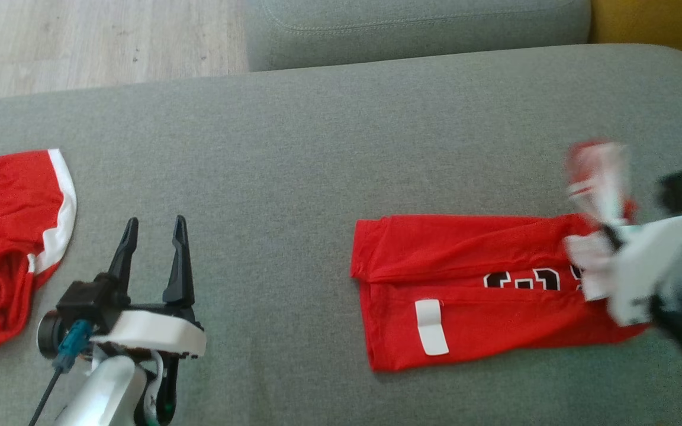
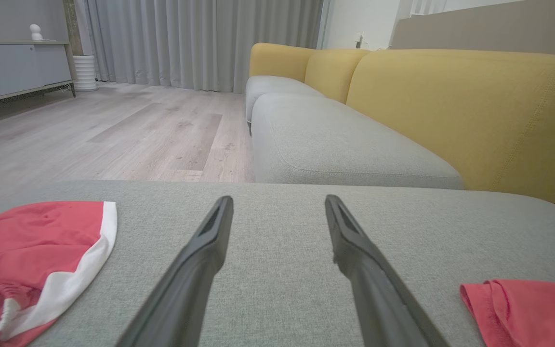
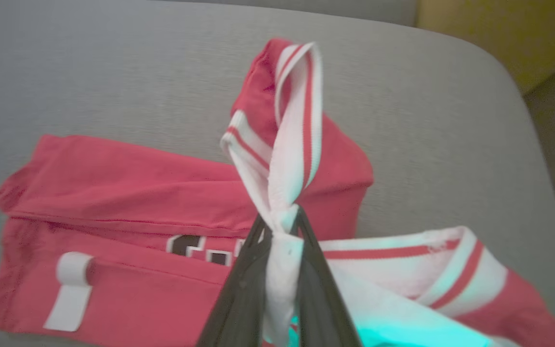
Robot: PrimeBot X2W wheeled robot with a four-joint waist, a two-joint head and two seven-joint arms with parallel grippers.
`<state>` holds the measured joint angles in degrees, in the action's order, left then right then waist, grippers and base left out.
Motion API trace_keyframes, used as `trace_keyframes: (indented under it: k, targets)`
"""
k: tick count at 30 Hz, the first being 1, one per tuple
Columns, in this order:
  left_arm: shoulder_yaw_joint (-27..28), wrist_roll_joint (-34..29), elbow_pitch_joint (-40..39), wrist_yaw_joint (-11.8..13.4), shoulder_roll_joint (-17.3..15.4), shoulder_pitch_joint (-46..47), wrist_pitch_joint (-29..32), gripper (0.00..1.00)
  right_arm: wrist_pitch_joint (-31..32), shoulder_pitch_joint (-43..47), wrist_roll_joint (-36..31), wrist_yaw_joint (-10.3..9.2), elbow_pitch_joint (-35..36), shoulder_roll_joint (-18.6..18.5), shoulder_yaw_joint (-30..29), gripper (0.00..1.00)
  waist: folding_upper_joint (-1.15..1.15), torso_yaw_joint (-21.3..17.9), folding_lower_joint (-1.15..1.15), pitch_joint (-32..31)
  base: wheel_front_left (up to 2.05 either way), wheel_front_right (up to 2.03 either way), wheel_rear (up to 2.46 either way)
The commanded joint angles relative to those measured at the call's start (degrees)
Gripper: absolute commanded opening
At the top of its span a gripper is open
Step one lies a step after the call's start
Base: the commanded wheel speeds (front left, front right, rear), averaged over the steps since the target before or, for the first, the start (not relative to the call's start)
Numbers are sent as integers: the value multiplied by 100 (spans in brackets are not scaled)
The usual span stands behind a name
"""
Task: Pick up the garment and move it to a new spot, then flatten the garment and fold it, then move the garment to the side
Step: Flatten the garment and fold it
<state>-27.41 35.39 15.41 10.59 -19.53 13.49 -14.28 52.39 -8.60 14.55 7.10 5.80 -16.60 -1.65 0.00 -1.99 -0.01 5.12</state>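
Right pincer nearly closed, nipping the white striped trim of the red fabric jersey. The rest lies part-folded on the grey upholstered cushion beneath and left of the tips, probably lifted to fold over. Left pincer wide open, empty.

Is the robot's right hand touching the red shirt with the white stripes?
Touching. The right wrist view shows the right hand with its two dark fingers pinched shut on the white striped trim of the red shirt.
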Motion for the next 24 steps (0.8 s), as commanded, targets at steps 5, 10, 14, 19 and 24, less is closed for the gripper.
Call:
trace_keyframes:
  k: [5, 10, 14, 19, 24]
  targets:
    - [217, 11, -192, 42, -206, 166, -34, 100, -48, -243, 51, 39, 430, 392, 1105, 0, 0, 27, 1, 32, 0, 0, 0]
    - [179, -11, -209, 55, -199, 232, -19, 100, -414, -519, -17, 39, -131, 901, 1857, 0, 0, 65, 1, 87, 0, 0, 0]
    - [128, -23, -200, 36, -178, 299, -1, 100, -698, -786, -80, 39, -718, 1143, 2213, 0, 0, 125, 1, 129, 0, 0, 0]
    - [80, -32, -176, 12, -164, 360, 4, 100, -964, -1016, -98, 39, -1274, 1288, 2377, 0, 0, 196, 1, 157, 0, 0, 0]
    - [68, -20, -130, 1, -159, 373, -1, 100, -1004, -972, 276, 39, -1415, 1347, 2505, 100, 0, 215, 1, 153, 0, 0, 0]
